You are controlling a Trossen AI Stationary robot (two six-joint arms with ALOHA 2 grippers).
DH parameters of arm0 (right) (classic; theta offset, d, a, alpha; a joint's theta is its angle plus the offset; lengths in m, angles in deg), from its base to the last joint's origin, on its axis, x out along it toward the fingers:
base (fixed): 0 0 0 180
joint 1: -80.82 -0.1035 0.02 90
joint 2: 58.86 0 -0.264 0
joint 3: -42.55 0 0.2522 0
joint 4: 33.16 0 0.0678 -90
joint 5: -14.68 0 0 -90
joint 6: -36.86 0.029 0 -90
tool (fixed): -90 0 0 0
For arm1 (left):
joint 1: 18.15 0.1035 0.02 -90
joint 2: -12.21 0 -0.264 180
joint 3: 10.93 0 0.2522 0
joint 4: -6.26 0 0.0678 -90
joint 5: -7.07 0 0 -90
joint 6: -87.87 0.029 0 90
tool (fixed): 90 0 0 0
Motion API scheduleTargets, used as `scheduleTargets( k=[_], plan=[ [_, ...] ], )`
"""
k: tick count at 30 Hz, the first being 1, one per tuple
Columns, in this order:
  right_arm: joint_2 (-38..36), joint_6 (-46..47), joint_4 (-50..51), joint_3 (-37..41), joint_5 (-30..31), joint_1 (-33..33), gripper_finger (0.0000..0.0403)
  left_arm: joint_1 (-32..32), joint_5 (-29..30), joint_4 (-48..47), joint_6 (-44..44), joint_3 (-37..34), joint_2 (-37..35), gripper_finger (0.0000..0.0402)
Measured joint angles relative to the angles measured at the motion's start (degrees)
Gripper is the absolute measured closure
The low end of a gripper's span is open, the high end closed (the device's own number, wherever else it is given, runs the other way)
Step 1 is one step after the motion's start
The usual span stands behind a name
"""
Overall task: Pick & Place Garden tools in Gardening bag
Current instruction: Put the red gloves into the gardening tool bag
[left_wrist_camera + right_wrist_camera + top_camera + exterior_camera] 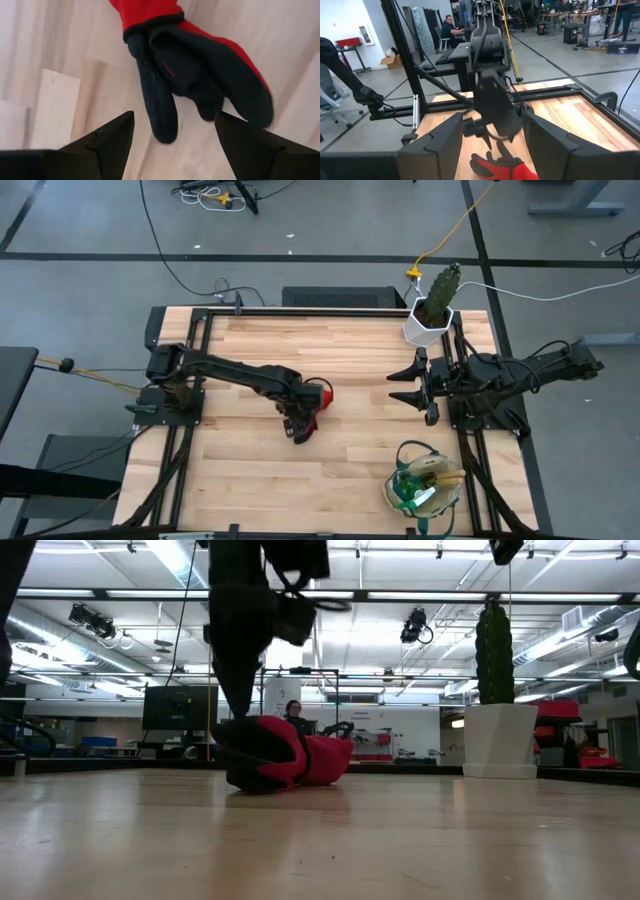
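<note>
The red-and-black gloves (318, 396) lie flat on the wooden table near its middle, and also show in the low view (312, 758). My left gripper (174, 122) points down over their dark finger end and is open. Its two fingertips stand on either side of only some of the glove fingers (160, 100), with the right fingertip overlapping the gloves in my wrist view. In the high view my left gripper (300, 420) is just nearer than the red cuffs. My right gripper (405, 385) hangs level and open at the table's right side. The gardening bag (425, 485) stands at the near right, with a green-and-white spray bottle (414, 494) in it.
A green cactus in a white pot (432, 315) stands at the far right corner, behind my right gripper. Bare wood lies between the gloves and the bag. Black frame rails (190, 370) run along both sides of the table.
</note>
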Motion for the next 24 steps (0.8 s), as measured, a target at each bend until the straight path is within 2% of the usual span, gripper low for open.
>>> scheduleTargets(
  k=[8,24],
  plan=[
    [0.00,-1.27,0.11,0.00,0.00,0.01,0.0193,2.05,-2.89,2.58,0.00,0.00,4.95,0.0120],
    [0.01,-2.86,0.47,0.00,2.40,0.01,0.0193,4.58,-4.74,4.01,0.07,0.00,10.38,0.0125]
  ],
)
